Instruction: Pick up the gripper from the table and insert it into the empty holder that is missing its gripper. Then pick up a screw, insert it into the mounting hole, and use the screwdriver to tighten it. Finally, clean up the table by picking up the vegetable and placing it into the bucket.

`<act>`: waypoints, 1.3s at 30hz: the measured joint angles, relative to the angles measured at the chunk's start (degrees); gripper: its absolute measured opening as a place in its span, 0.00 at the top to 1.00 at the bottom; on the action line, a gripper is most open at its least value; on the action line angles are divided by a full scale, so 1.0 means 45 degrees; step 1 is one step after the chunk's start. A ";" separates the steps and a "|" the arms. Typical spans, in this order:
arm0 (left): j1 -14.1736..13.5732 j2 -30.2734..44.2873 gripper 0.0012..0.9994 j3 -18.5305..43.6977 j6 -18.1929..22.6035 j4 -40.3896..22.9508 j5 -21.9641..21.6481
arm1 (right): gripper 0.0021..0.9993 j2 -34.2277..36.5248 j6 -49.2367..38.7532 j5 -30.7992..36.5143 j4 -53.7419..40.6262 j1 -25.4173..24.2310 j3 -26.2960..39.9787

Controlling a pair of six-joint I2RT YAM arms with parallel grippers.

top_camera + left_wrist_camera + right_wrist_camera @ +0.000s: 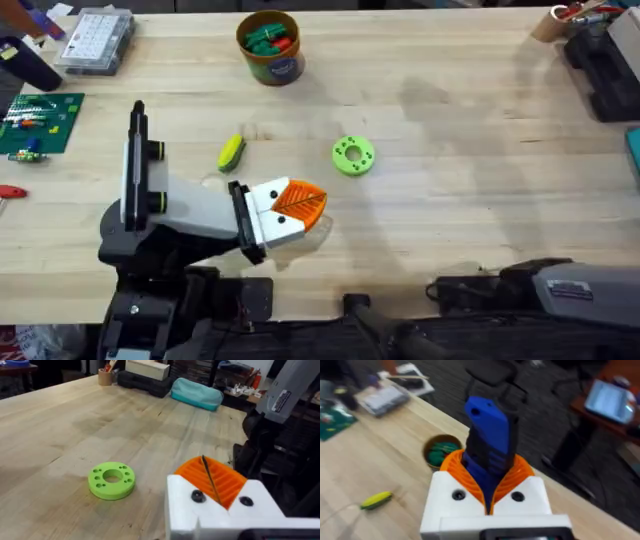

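Note:
The holder (185,210), a white-and-grey arm with yellow-green rings at the lower left, ends in a black plate and a white block. The gripper (227,480), an orange ribbed finger, sits in that block against its twin. This pair is my left gripper (322,200) (202,458), shut with nothing between, pointing right toward a green disc. In the right wrist view my right gripper (490,460) is shut on the blue screwdriver (487,430), whose bit is hidden. The yellow vegetable (232,152) (376,500) lies on the table. The bucket (258,68) (431,441) stands at the far edge, holding green pieces.
The green disc (352,155) (112,480) with holes lies right of the vegetable. A clear parts box (95,40) and a green circuit board (40,122) are at the far left. My right arm (560,290) is folded at the lower right. A black case (605,65) sits far right.

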 joint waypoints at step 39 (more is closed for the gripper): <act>0.0000 0.0000 1.00 0.0000 -0.0005 0.0000 0.0003 | 0.98 -0.3267 0.6463 -0.7819 1.8231 0.1533 -1.2023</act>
